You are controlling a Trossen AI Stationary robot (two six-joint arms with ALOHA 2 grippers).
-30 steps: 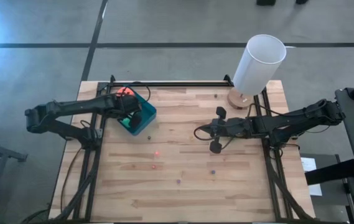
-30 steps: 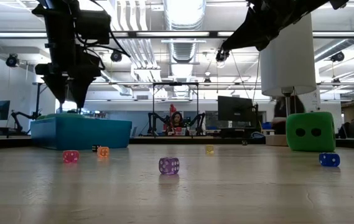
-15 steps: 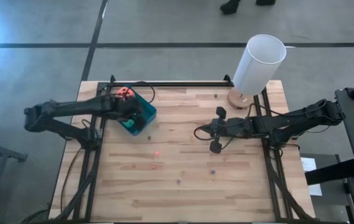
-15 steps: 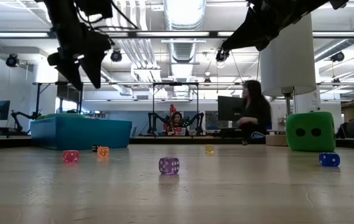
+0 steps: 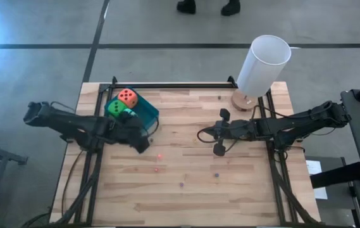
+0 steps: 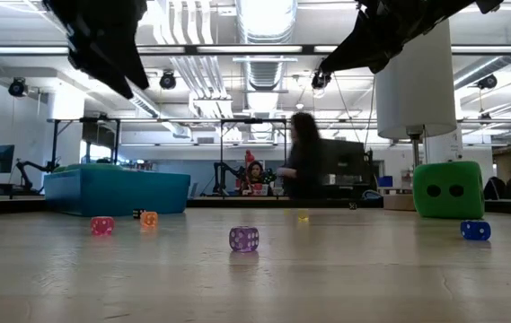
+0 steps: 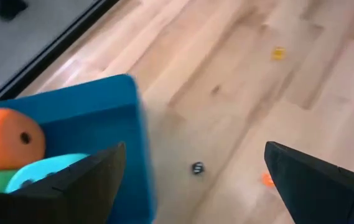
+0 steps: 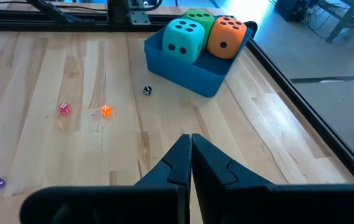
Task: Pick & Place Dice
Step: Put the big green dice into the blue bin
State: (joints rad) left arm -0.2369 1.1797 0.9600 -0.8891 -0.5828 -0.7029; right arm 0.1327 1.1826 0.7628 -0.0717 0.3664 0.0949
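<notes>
1. Blue tray (image 5: 149, 114) sits upper left of the high view, near the tabletop's (image 5: 186, 190) left edge. Three dice in it per the right wrist cam: teal one (image 8: 184, 38), green one (image 8: 198, 17), orange-red one (image 8: 227, 35), packed touching each other.
2. Second green die (image 6: 448, 189) stands apart, right side of the low view, beside the base of a white cylinder lamp (image 5: 263, 64).
3. Left gripper (image 5: 138, 138) hangs just below the tray in the high view, fingers spread wide, nothing between them. Left wrist cam shows both fingers (image 7: 86, 180) far apart w/ tray corner and bare wood in the gap.
4. Right gripper (image 5: 220, 131) is centre-right of the table, well away from the tray; fingers (image 8: 177, 162) pressed together, holding nothing.
5. Tiny dice scattered on the wood: pink (image 6: 101, 225), orange (image 6: 148, 218), purple (image 6: 243, 239), yellow (image 6: 303, 215), blue (image 6: 475, 230), plus a small black one (image 8: 147, 91) just beside the tray.
6. Person (image 6: 304, 168) in the room behind the table, mid frame in the low view; blurred. Shoes (image 5: 205, 7) at top edge of the high view.
</notes>
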